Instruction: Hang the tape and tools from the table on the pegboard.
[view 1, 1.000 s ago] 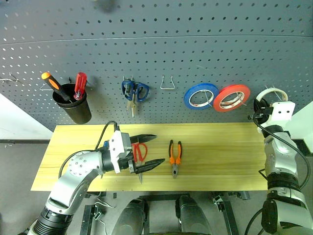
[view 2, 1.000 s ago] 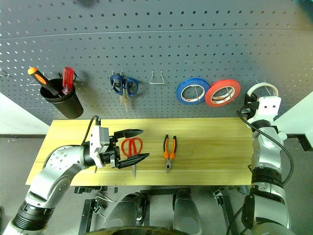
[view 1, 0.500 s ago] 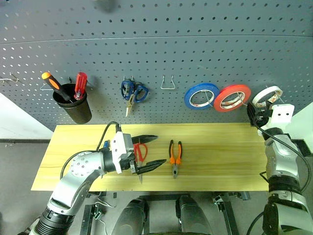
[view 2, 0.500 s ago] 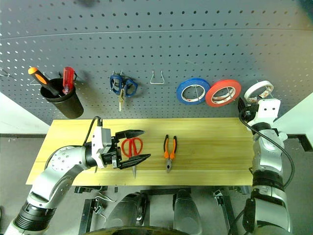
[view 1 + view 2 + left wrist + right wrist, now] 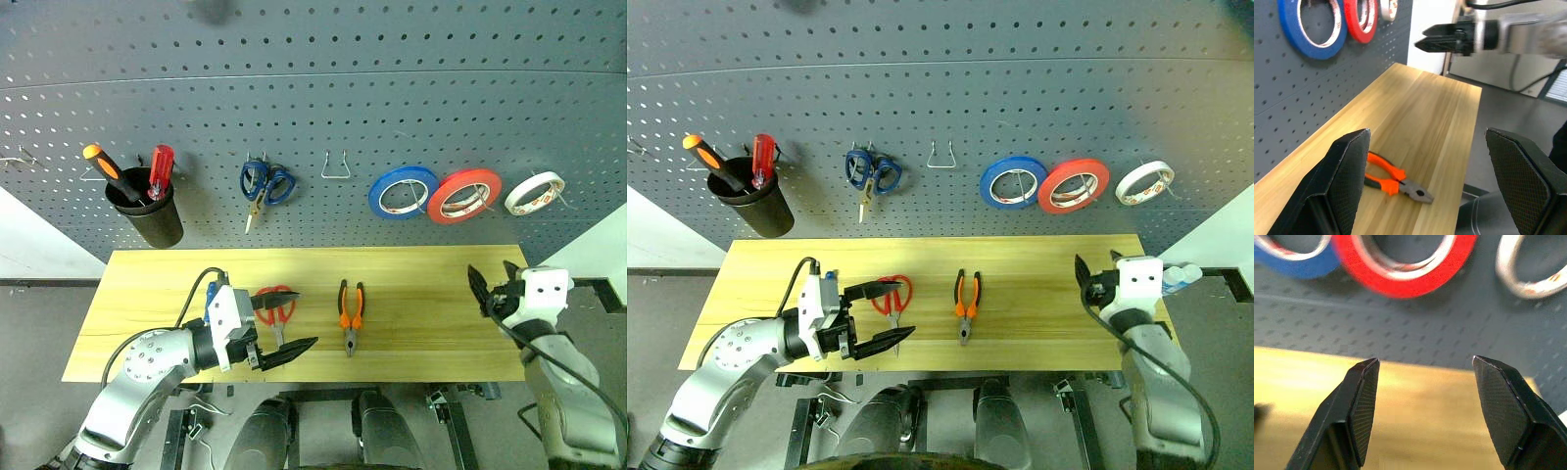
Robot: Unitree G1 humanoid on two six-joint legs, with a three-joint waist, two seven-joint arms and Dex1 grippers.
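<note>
White tape (image 5: 534, 192) hanging on the pegboard (image 5: 313, 88), far right, past the red roll (image 5: 464, 194). Red scissors (image 5: 272, 308) flat on the table (image 5: 421, 304), between the spread fingers of the left gripper (image 5: 276, 321), long way running near to far. Pliers (image 5: 350, 313) just right of them, same way. Right gripper (image 5: 493, 286) spread too, empty, well apart at the right end. Left arm much nearer the scissors.

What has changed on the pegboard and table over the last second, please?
The right hand let go of the white tape, now hanging on the pegboard, and drew back over the table, open and empty. The left hand sank slightly, open by the red scissors. Scissors and pliers stayed put.
</note>
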